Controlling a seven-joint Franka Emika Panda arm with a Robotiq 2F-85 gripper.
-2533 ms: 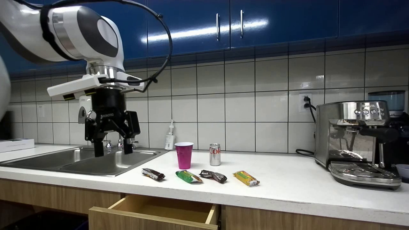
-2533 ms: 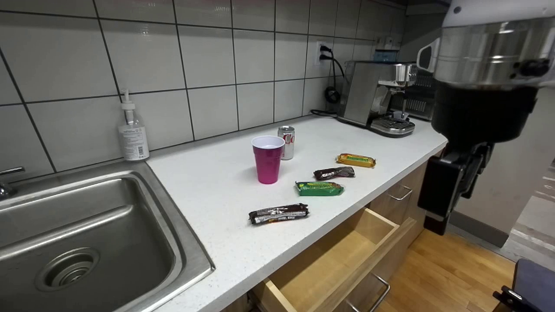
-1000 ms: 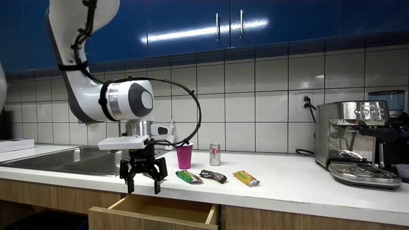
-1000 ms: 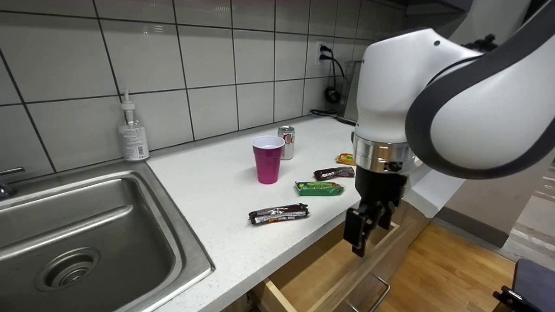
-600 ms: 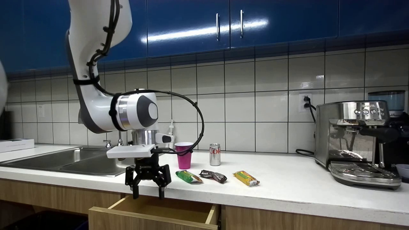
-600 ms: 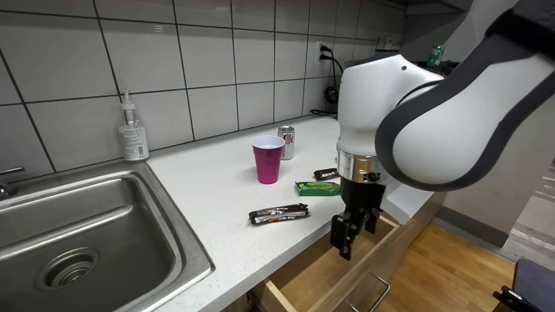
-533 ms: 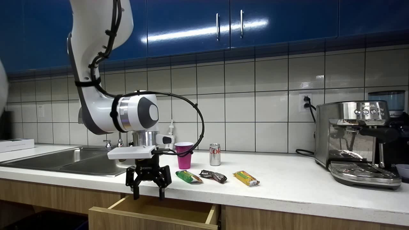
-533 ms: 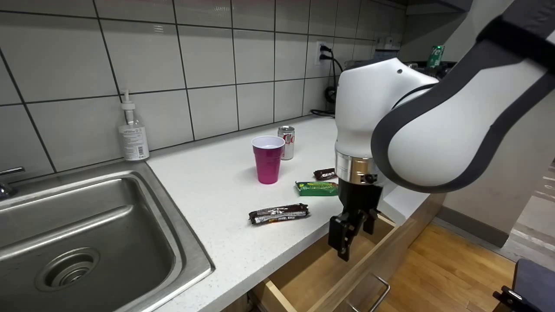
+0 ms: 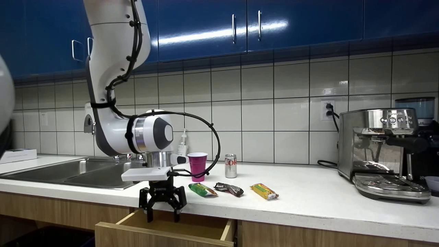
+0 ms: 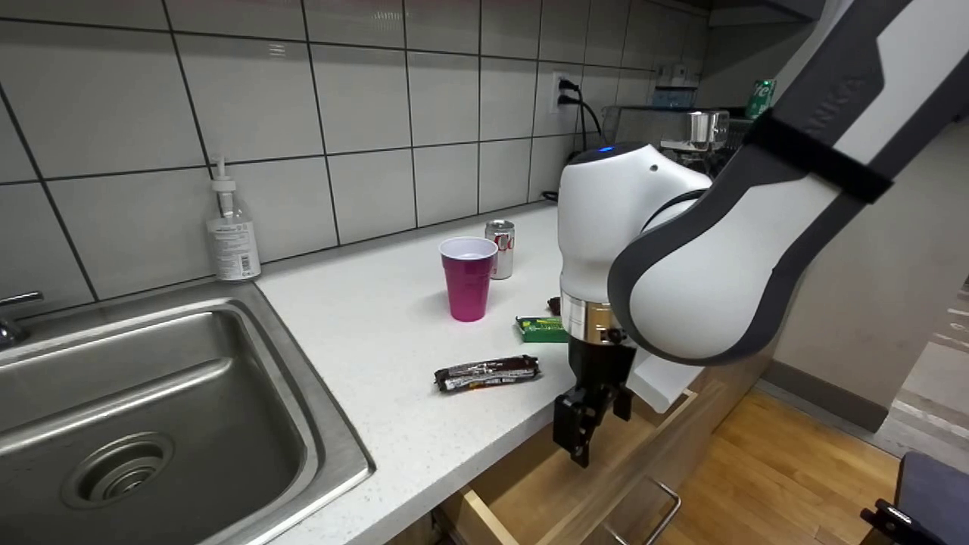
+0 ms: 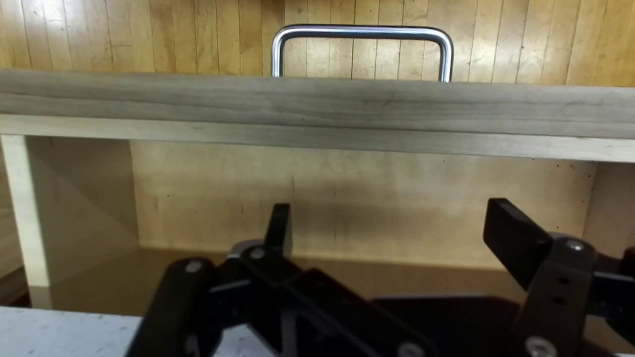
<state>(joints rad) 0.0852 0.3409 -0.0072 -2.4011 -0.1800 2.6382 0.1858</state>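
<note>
My gripper points straight down over the pulled-out wooden drawer, its fingers wide apart and nothing between them. In the wrist view the drawer's bare wooden bottom shows between the fingertips. Closest on the counter is a dark brown wrapped bar, which the gripper hides in an exterior view. Beyond it lie a green bar, another dark bar and a yellow bar. The arm covers the yellow bar and parts of the green and second dark bars in an exterior view.
A magenta cup and a silver can stand upright behind the bars. The steel sink lies to one side, with a soap bottle behind. An espresso machine stands at the far end. The drawer has a metal handle.
The arm has swung over from beside the sink and come down, bringing the open gripper above the drawer; over the last half second it sinks further. Bars, cup, can and drawer have stayed put.
</note>
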